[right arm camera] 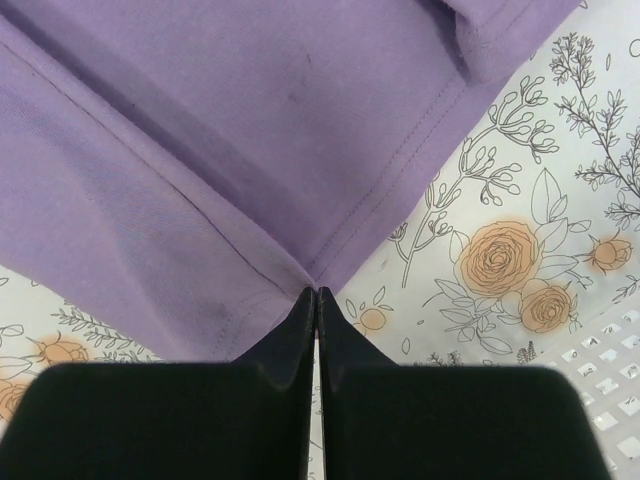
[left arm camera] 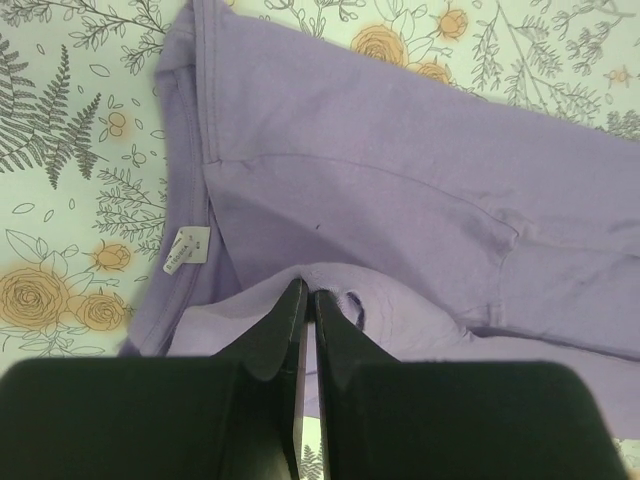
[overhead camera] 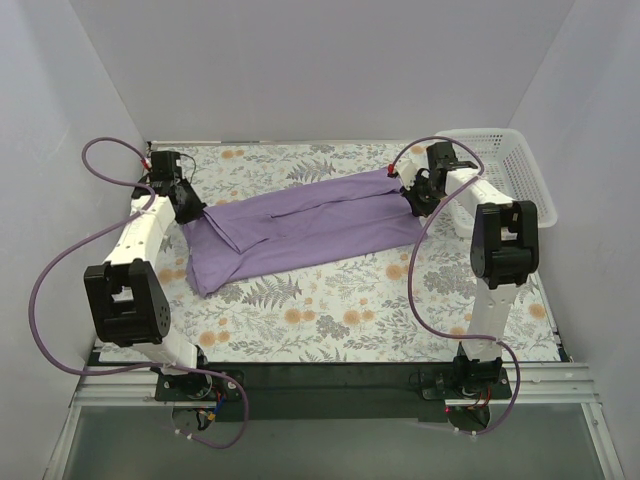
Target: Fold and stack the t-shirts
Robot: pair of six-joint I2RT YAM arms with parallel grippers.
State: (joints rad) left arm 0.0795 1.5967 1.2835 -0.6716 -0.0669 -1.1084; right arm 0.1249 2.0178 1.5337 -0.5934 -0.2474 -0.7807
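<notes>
Shirt (overhead camera: 300,230) is lying as a long folded band left of the basket (overhead camera: 505,165). Left gripper (overhead camera: 190,207) and right gripper (overhead camera: 413,198) are pinching its 2 ends, fingers closed on cloth. Light and limp, it is probably wanting hemmed-corner grips.

Lavender t-shirt (left arm camera: 400,180) fold in left end effector (left arm camera: 308,297)

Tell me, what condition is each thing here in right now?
Lavender-purple soft cloth t-shirt: folded lengthwise into a long strip, lying flat.
Left tool: shut, pinching a fold of the t-shirt.
Right tool: shut, pinching the t-shirt's corner.
White plastic mesh basket: upright, apparently empty.
</notes>
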